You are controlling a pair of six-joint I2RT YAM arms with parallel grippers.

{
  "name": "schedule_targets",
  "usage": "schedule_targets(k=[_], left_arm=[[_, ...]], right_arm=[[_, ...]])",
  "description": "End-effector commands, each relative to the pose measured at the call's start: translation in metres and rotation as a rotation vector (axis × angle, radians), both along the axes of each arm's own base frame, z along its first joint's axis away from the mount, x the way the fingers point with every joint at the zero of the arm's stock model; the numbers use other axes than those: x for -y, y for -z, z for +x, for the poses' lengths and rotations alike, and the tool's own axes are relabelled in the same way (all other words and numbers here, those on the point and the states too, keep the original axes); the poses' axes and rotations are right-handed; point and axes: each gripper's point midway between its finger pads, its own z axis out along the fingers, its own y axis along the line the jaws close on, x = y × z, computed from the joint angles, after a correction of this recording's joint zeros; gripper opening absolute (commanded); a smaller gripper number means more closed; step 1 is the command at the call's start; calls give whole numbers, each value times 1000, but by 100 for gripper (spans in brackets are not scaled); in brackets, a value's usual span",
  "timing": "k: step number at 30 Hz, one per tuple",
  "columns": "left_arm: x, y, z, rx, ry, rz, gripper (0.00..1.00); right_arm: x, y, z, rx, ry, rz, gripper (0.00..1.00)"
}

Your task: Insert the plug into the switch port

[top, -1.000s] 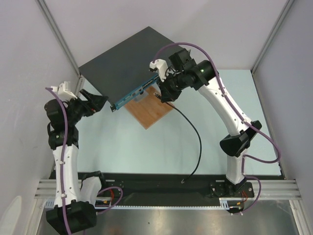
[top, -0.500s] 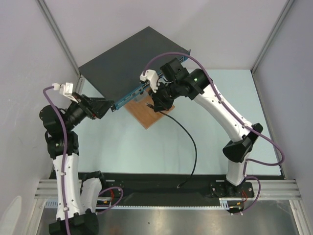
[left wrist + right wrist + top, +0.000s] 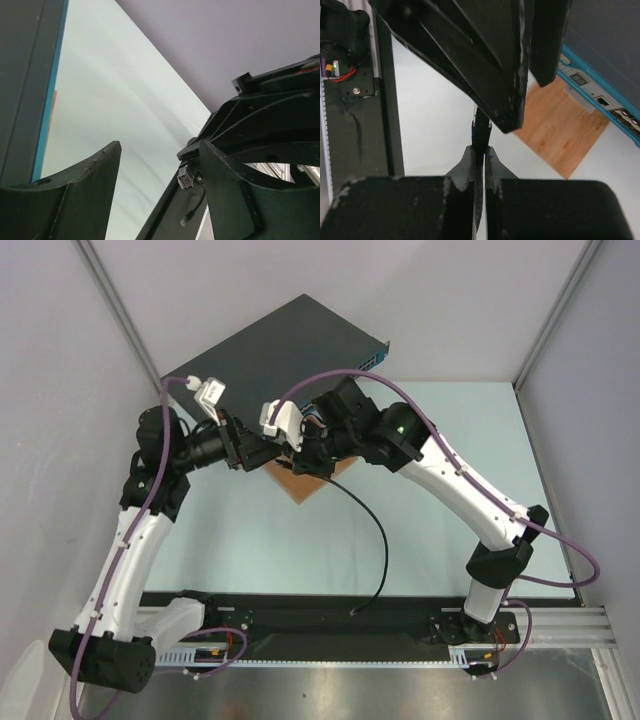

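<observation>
Right pincer (image 3: 479, 156) clamps plug (image 3: 481, 134) short of switch port (image 3: 603, 101); left pincer (image 3: 160, 150), jaws apart, flanks it, seemingly for realigning regrasp before insertion.

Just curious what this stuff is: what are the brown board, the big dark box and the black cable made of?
The brown board looks like wood, matte, with visible grain. The dark box seems painted metal, flat and even, though plastic is possible. The black cable curves loosely, so likely rubbery plastic.

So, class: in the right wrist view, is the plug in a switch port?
No, the plug is pinched in the right claw, apart from the switch's teal port strip.
</observation>
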Motion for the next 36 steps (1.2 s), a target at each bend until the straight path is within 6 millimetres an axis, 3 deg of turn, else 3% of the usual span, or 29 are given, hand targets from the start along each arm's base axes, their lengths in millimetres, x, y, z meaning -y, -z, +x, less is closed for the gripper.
schedule_targets(k=[1, 8, 12, 15, 19, 21, 22, 24, 25, 26, 27, 28, 36], left_arm=[[11, -4, -3, -19, 28, -7, 69], [31, 6, -10, -54, 106, -8, 59], [36, 12, -9, -116, 127, -46, 42], [39, 10, -8, -124, 146, -75, 34], [44, 0, -10, -150, 188, -139, 9], [46, -8, -15, -162, 214, -176, 0], [47, -12, -16, -138, 227, -194, 0], [48, -14, -21, -169, 252, -230, 0], [48, -21, -22, -134, 267, -246, 0], [48, -22, -23, -141, 274, -256, 0], [49, -23, -24, -164, 279, -271, 0], [48, -24, -23, -163, 278, -279, 0], [50, -29, -20, -172, 290, -318, 0]], right_arm=[[8, -30, 5, 111, 36, 55, 0], [12, -32, 8, 131, 62, 58, 0], [13, -35, 10, 145, 71, 64, 0], [14, -38, 11, 160, 73, 76, 0], [16, -47, 13, 205, 64, 123, 0], [27, -60, 10, 220, 60, 181, 21], [25, -55, 15, 218, 60, 210, 33], [45, -73, 12, 239, 46, 305, 39], [44, -61, 19, 244, 41, 328, 41], [53, -66, 22, 265, 49, 358, 41], [61, -79, 12, 293, 18, 411, 41], [61, -73, 12, 305, 6, 432, 40], [67, -90, -6, 311, -62, 536, 41]])
